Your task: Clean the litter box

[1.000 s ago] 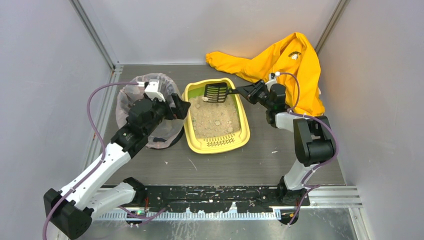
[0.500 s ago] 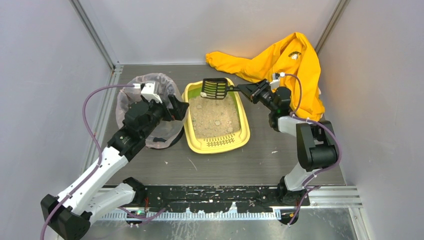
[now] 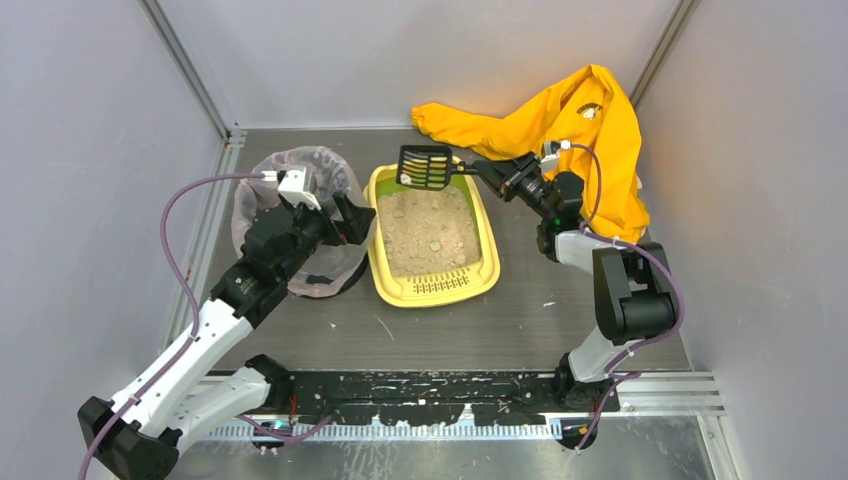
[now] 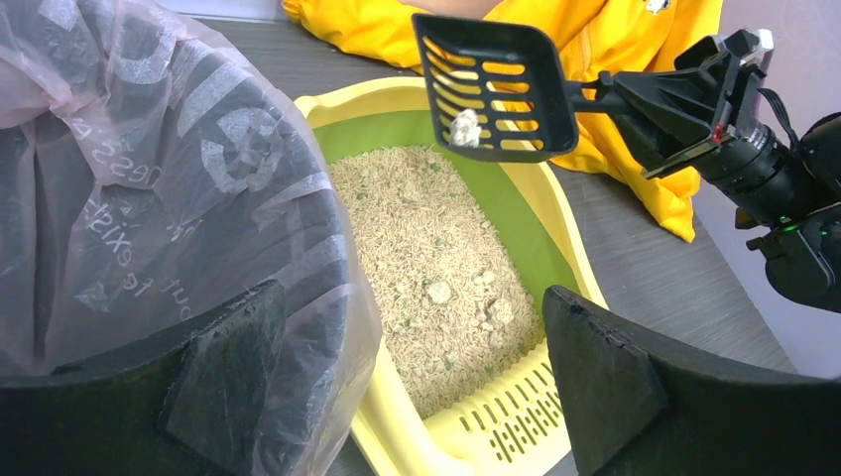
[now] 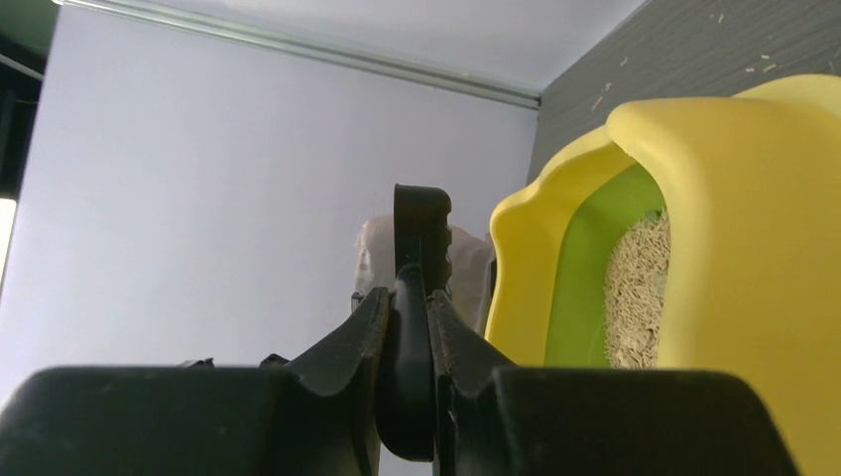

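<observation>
The litter box (image 3: 441,288) holds sandy litter, long axis 12 to 6 o'clock; right gripper (image 3: 484,172) clamps scoop (image 3: 426,167) carrying 1 clump (image 4: 464,127); left gripper (image 3: 357,222) gapes

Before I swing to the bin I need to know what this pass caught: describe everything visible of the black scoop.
The scoop is small, black, seemingly plastic, with a slotted blade and short handle. The right gripper is shut on the handle, holding it in the air over the far end of the litter box, touching nothing else. The blade tilts, and one pale clump rests on its slots.
</observation>
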Tool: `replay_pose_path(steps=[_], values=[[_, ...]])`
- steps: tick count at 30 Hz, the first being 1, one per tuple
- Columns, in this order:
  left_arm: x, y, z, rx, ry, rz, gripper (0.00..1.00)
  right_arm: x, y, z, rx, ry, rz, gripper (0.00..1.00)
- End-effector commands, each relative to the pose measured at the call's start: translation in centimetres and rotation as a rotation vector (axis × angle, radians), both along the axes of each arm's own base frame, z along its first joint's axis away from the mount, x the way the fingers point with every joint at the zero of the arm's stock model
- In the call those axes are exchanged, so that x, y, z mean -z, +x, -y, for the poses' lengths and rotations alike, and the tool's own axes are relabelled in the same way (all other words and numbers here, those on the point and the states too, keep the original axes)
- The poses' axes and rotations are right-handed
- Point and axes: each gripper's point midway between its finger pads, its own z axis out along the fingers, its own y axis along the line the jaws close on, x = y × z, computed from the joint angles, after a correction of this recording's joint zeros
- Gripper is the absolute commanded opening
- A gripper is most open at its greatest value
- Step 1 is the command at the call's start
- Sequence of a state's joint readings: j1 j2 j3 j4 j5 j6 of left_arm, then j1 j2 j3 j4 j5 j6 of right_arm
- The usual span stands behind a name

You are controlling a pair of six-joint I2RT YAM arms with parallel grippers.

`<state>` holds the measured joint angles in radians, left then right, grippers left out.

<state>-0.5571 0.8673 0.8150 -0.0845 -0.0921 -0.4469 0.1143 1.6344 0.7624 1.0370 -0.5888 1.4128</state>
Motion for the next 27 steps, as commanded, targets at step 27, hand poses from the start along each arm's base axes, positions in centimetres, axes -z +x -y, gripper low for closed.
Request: replay_pose_path(steps=[27], values=[[-9.6, -6.1, -4.8, -0.057, -0.143, 0.190, 1.00, -14.0, -1.1, -12.8, -0.229, -0.177, 0.205, 0.01]])
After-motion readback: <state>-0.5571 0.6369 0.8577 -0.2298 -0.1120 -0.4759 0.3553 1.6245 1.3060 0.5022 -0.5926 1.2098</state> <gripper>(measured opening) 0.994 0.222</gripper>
